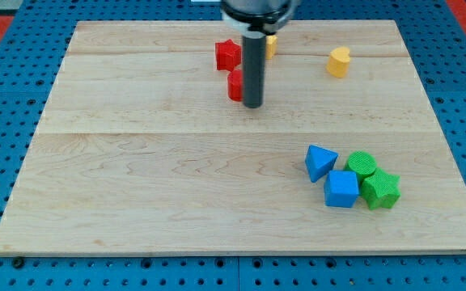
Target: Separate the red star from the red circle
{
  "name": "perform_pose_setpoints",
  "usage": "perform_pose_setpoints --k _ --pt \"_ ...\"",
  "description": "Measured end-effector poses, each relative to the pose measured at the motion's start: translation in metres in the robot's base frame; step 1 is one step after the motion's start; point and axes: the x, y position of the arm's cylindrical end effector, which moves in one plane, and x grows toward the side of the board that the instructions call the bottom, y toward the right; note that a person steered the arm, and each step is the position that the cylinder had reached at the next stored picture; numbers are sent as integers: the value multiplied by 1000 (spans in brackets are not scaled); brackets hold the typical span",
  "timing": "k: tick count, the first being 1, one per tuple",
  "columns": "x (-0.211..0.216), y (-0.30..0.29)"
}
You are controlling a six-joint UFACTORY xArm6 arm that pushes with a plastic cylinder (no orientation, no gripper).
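The red star (227, 54) lies near the board's top middle. The red circle (235, 85) sits just below it, close to it, and is partly hidden by my rod. My tip (252, 105) rests on the board right beside the red circle's right edge and slightly below it. The rod rises up out of the view's top.
A yellow block (271, 44) peeks out behind the rod at the top. A yellow heart (339, 61) lies at the upper right. A blue triangle (320, 162), a blue cube (341, 189), a green circle (362, 165) and a green star (380, 190) cluster at the lower right.
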Motion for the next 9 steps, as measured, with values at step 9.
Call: perform_pose_setpoints --k 9 --pt "-96 -71"
